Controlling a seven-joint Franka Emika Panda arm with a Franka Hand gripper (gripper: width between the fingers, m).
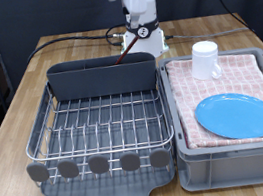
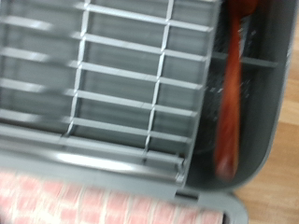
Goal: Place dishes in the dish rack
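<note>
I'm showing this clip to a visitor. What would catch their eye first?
The light-blue plate and white cup, both on the pink checked cloth at the exterior view's right. Left of them stands the wire dish rack; the wrist view shows a reddish-brown wooden spoon in its side compartment.

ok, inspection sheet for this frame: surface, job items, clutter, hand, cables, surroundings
Surface: wooden table.
Job items: dish rack, wire grid bare in the exterior view; wooden spoon lies in the rack's side compartment, per the wrist view. Blue plate and white cup sit on the pink checked cloth in the grey bin.
Clutter: nothing seen.
Hand: open, in view at the top centre of the exterior view.
Cables: black cables run across the table behind the rack.
Surroundings: dark curtain.
</note>
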